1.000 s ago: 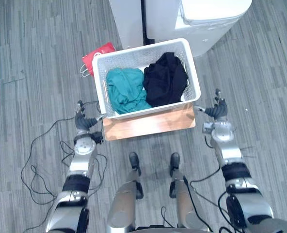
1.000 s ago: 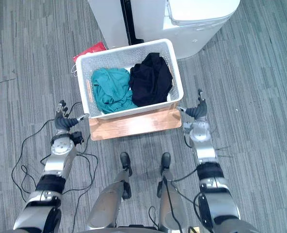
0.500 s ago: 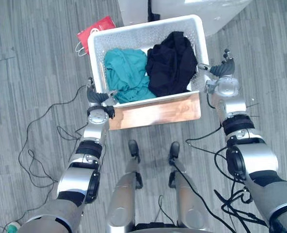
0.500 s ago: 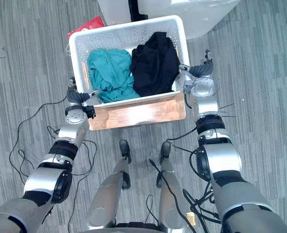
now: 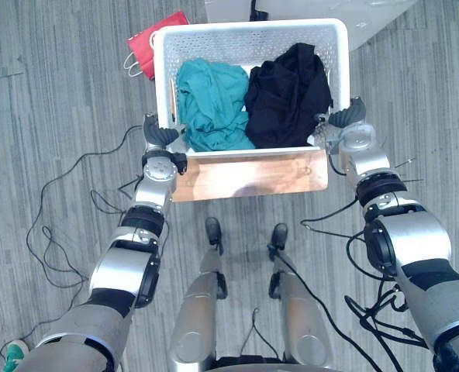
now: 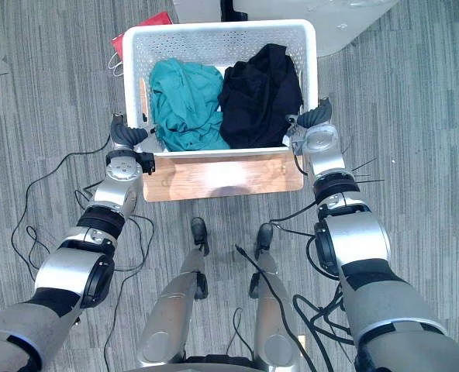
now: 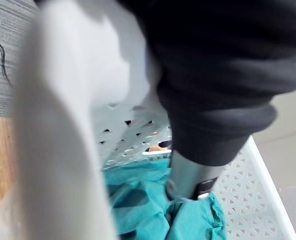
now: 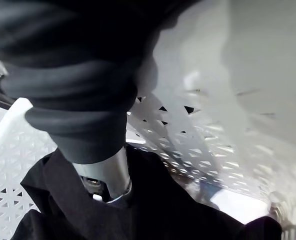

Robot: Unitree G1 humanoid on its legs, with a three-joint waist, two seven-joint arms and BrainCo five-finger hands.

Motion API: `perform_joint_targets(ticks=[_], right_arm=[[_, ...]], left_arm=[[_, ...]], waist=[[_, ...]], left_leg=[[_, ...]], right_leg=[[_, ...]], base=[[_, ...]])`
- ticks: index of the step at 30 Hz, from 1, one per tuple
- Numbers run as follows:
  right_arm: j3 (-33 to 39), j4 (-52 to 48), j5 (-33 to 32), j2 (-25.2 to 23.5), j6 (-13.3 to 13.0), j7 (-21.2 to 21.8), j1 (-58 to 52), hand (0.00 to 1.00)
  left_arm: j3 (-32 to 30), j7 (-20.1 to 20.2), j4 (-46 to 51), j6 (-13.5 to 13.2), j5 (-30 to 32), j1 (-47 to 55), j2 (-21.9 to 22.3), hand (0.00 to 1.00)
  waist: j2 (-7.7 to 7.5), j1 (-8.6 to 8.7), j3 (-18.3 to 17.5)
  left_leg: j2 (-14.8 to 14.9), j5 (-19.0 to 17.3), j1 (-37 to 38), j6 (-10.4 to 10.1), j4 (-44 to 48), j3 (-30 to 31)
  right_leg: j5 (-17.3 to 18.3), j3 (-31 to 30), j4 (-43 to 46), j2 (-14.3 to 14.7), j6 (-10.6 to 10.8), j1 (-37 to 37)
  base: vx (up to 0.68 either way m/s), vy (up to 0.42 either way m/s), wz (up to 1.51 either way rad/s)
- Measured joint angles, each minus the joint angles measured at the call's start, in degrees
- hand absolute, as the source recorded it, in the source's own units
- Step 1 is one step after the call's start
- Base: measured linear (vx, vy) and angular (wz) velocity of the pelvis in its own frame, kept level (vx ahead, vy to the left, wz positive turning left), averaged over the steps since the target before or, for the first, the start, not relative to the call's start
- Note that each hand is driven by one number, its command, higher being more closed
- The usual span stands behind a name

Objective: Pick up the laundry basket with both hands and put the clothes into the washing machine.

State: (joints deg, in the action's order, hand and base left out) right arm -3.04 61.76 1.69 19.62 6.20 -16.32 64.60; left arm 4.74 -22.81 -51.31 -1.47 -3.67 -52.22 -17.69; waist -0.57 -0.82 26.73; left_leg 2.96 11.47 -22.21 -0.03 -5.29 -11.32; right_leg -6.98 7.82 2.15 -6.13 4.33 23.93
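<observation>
The white perforated laundry basket [image 5: 249, 28] stands on a low wooden stand [image 5: 249, 175] in front of me. It holds a teal garment [image 5: 210, 105] on its left and a black garment [image 5: 288, 97] on its right. My left hand [image 5: 159, 141] is at the basket's near left corner. Its thumb [image 7: 190, 176] reaches over the rim [image 7: 63, 150] onto the teal cloth. My right hand [image 5: 346, 125] clasps the near right corner, with its thumb [image 8: 106, 175] hooked inside over the black cloth. The fingers under the rim are hidden.
A white washing machine [image 6: 291, 8] stands just beyond the basket at the top edge. A red bag [image 5: 148, 46] lies on the grey plank floor beside the basket's far left corner.
Both hands, open and beside the stand a second ago, have moved in to the basket's near corners and closed over its rim. The camera has tilted too.
</observation>
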Motion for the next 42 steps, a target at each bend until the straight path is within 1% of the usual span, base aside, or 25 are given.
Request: perform_joint_targets(ticks=[4, 7, 10, 13, 14, 15, 19, 22, 25, 27, 28, 29, 30, 31, 32, 33, 34, 35, 36, 37, 38, 39, 40, 41, 42], right_arm=[[-0.08, -6.9, -0.07, -0.45, 0.44, -0.37, -6.61, 1.0], [0.2, -16.25, -0.1, -2.04, 1.29, -1.2, -15.85, 1.0], [0.79, -27.41, -0.03, -4.2, 1.62, -1.48, -27.63, 1.0], [2.89, -39.04, 0.72, -6.21, 1.72, -1.3, -39.08, 1.0], [3.13, -42.91, 1.17, -6.85, 1.71, -1.06, -43.16, 1.0], [3.95, -48.35, 2.03, -7.53, 1.65, -0.19, -49.32, 1.0], [7.07, -58.77, 3.75, -9.19, 1.57, 2.82, -61.64, 1.0], [9.46, -65.24, 5.78, -11.68, 1.2, 5.4, -68.84, 1.0], [10.31, -69.04, 6.96, -13.39, 0.91, 6.54, -72.86, 1.0], [10.24, -70.15, 7.67, -14.72, 0.82, 6.93, -74.81, 1.0], [10.22, -70.13, 7.93, -14.81, 0.81, 7.09, -75.17, 1.0], [10.14, -70.01, 8.01, -14.91, 0.82, 7.76, -75.62, 1.0], [9.92, -69.82, 8.03, -15.02, 0.81, 7.9, -75.58, 1.0], [9.92, -69.56, 8.04, -15.18, 0.79, 7.94, -75.5, 1.0], [10.01, -68.2, 8.02, -15.51, 0.54, 7.93, -74.84, 1.0], [9.99, -66.55, 7.99, -15.75, 0.32, 7.96, -73.96, 1.0], [9.99, -66.16, 7.99, -15.91, 0.29, 7.96, -73.78, 1.0], [10.01, -65.68, 7.99, -15.82, -0.04, 7.96, -73.65, 1.0], [10.19, -64.66, 7.93, -15.43, -0.22, 7.89, -73.41, 1.0], [10.26, -64.43, 7.93, -15.2, -0.22, 7.86, -73.45, 1.0], [10.04, -64.23, 7.91, -14.39, -0.22, 7.86, -73.57, 1.0], [9.83, -64.24, 7.91, -14.0, -0.22, 7.85, -73.55, 1.0], [9.12, -64.23, 7.84, -12.97, -0.21, 7.77, -73.15, 1.0], [9.11, -64.2, 7.83, -12.25, -0.18, 7.74, -72.92, 1.0], [8.87, -63.81, 7.83, -11.45, -0.17, 7.75, -72.58, 1.0]], left_arm=[[0.89, 1.11, 4.29, 0.84, 0.0, 4.31, -0.73, 1.0], [0.86, 1.45, 11.34, 1.82, 0.0, 12.51, -0.63, 1.0], [0.78, 1.45, 21.85, 2.6, 1.12, 23.51, -0.38, 1.0], [-0.43, 1.72, 31.96, 3.14, 1.58, 34.29, 2.45, 1.0], [-0.86, 1.96, 35.52, 3.12, 1.62, 38.59, 3.57, 1.0], [-0.89, 3.89, 39.97, 2.99, 1.61, 44.6, 4.74, 1.0], [-0.77, 8.44, 47.64, 2.99, 1.66, 54.8, 7.98, 1.0], [-0.93, 11.65, 51.37, 3.01, 2.36, 59.6, 8.63, 1.0], [-1.42, 12.99, 53.44, 3.04, 3.4, 61.72, 9.6, 1.0], [-2.3, 14.01, 54.48, 3.04, 4.08, 63.82, 10.23, 1.0], [-2.38, 14.18, 54.54, 3.05, 4.25, 64.25, 10.3, 1.0], [-2.79, 14.43, 54.83, 3.23, 4.4, 65.02, 10.71, 1.0], [-3.11, 14.62, 54.83, 3.5, 4.4, 65.18, 11.06, 1.0], [-3.19, 14.8, 54.83, 3.51, 4.4, 65.14, 10.88, 1.0], [-3.35, 14.98, 54.82, 3.52, 4.39, 65.14, 10.78, 1.0], [-3.82, 15.02, 54.75, 3.66, 4.38, 65.14, 11.02, 1.0], [-3.98, 15.04, 54.7, 3.75, 4.45, 65.08, 11.12, 1.0], [-4.31, 15.12, 54.46, 3.77, 4.57, 64.96, 11.77, 1.0], [-4.46, 15.11, 53.2, 3.78, 4.63, 64.73, 13.11, 1.0], [-4.42, 15.13, 52.52, 3.79, 4.74, 64.7, 13.48, 1.0], [-4.35, 15.18, 51.61, 3.81, 4.77, 64.9, 13.92, 1.0], [-4.36, 15.18, 51.4, 3.81, 4.76, 65.19, 14.31, 1.0], [-4.36, 15.07, 51.17, 3.8, 4.56, 66.29, 15.78, 1.0], [-4.37, 15.04, 51.15, 3.79, 4.55, 66.5, 16.6, 1.0], [-4.42, 14.96, 51.04, 3.79, 4.54, 66.71, 17.3, 1.0]], waist=[[-0.31, 0.15, 0.23], [-0.67, 0.29, 0.42], [-0.76, 1.57, 0.36], [-0.9, 1.63, 0.12], [-1.01, 1.65, -1.49], [-1.0, 1.84, -4.87], [-1.16, 2.52, -10.87], [-1.9, 3.06, -13.2], [-2.26, 3.27, -14.08], [-2.69, 3.47, -14.79], [-2.74, 3.58, -15.18], [-2.68, 3.81, -15.71], [-2.2, 3.74, -15.83], [-2.24, 3.76, -15.89], [-2.51, 3.71, -16.2], [-2.58, 3.73, -16.65], [-2.68, 3.87, -16.86], [-2.39, 4.69, -16.98], [-0.9, 5.2, -17.13], [-0.41, 5.3, -17.25], [0.4, 5.0, -17.49], [0.91, 4.68, -17.54], [2.72, 3.34, -17.72], [3.28, 2.92, -17.6], [3.54, 2.57, -17.56]], left_leg=[[-0.03, -0.06, 1.8, -0.06, -0.03, 0.01], [0.07, -0.57, 4.28, -0.71, -0.03, 0.02], [0.29, -1.41, 6.99, -1.12, -0.05, 0.01], [0.66, -2.75, 11.13, -1.3, -0.05, -1.26], [0.81, -3.6, 11.48, -1.59, -0.06, -1.65], [1.02, -4.37, 11.7, -2.05, -0.06, -2.07], [1.47, -5.2, 14.41, -2.12, -0.05, -3.5], [2.11, -6.48, 17.81, -2.61, -0.04, -6.36], [2.48, -7.97, 20.5, -2.84, 0.43, -10.69], [3.12, -11.25, 22.62, -3.09, 3.42, -16.95], [3.36, -12.12, 22.96, -3.15, 4.38, -18.6], [4.34, -13.63, 23.41, -3.27, 6.31, -22.44], [6.56, -14.76, 23.75, -3.22, 8.33, -26.33], [7.36, -15.23, 24.26, -3.49, 8.97, -28.68], [8.32, -16.28, 25.45, -4.49, 10.3, -32.37], [9.26, -17.21, 26.83, -5.71, 11.87, -36.12], [9.73, -17.52, 27.52, -6.16, 12.64, -37.59], [11.25, -19.55, 28.94, -7.42, 15.38, -39.79], [15.2, -21.89, 30.02, -7.4, 20.79, -41.84], [17.51, -22.79, 30.07, -6.09, 25.14, -41.82], [22.91, -23.72, 28.33, 0.98, 36.48, -38.85], [25.47, -22.75, 26.21, 6.13, 42.9, -35.02], [24.95, -23.36, 20.37, 6.44, 53.21, -19.61], [22.43, -25.0, 18.28, 4.48, 54.91, -13.87], [18.24, -27.05, 15.38, 3.18, 55.85, -7.56]], right_leg=[[0.16, -0.73, -0.12, -0.01, 0.07, -1.6], [0.29, -1.75, -0.39, 0.11, 0.02, -3.57], [0.91, -1.9, -0.41, 0.35, -0.16, -6.17], [1.18, -3.29, -1.07, 0.85, 0.02, -9.85], [1.6, -3.77, -1.29, 1.01, 0.14, -10.11], [2.35, -4.15, -1.45, 1.22, -0.16, -10.14], [2.41, -5.35, -2.25, 1.81, 0.02, -12.36], [2.44, -7.91, -2.26, 2.69, 0.08, -14.25], [2.39, -12.04, -1.82, 3.47, 0.15, -14.57], [1.66, -17.05, -1.88, 4.29, 0.91, -14.56], [1.88, -17.29, -2.8, 4.34, 0.94, -14.3], [3.61, -11.68, -3.6, 3.14, -2.33, -13.78], [4.78, -0.34, -2.62, 1.12, -5.66, -13.56], [4.86, 6.91, -1.84, -0.41, -6.99, -13.2], [4.98, 18.08, -0.1, -3.18, -7.43, -12.97], [3.68, 22.36, 0.74, -3.74, -8.37, -13.24], [2.1, 21.92, 0.81, -3.5, -8.21, -12.95], [-1.21, 18.53, 1.08, -2.13, -5.85, -12.62], [-0.39, 15.8, 2.09, 0.38, -5.82, -12.55], [0.24, 14.31, 2.63, 1.66, -6.15, -12.54], [1.32, 10.39, 3.27, 4.49, -7.12, -12.66], [1.75, 8.35, 3.64, 6.22, -7.75, -12.85], [2.28, 2.76, 3.66, 9.27, -8.85, -13.37], [2.49, 0.47, 3.49, 10.15, -9.39, -13.72], [2.58, -2.22, 3.21, 10.96, -9.5, -14.38]], base=[[0.05, 0.002, -0.06], [0.05, -0.021, -0.16], [0.05, -0.034, -0.06], [0.04, -0.03, -0.23], [0.09, -0.028, -0.23], [0.1, -0.025, -0.26], [0.13, -0.018, -0.19], [0.11, -0.018, -0.45], [0.04, 0.0, -0.87], [0.0, 0.014, -1.32], [-0.02, -0.003, -1.45], [-0.02, -0.015, -1.62], [-0.01, -0.026, -1.7], [0.04, -0.051, -1.74], [0.08, -0.08, -1.77], [0.1, -0.106, -1.77], [0.12, -0.166, -1.63], [0.12, -0.201, -1.48], [0.11, -0.191, -1.47], [0.12, -0.165, -1.61], [0.11, -0.131, -1.46], [0.18, -0.156, -2.23], [0.16, -0.07, -1.98], [0.17, -0.013, -2.15], [0.2, 0.086, -1.97]])
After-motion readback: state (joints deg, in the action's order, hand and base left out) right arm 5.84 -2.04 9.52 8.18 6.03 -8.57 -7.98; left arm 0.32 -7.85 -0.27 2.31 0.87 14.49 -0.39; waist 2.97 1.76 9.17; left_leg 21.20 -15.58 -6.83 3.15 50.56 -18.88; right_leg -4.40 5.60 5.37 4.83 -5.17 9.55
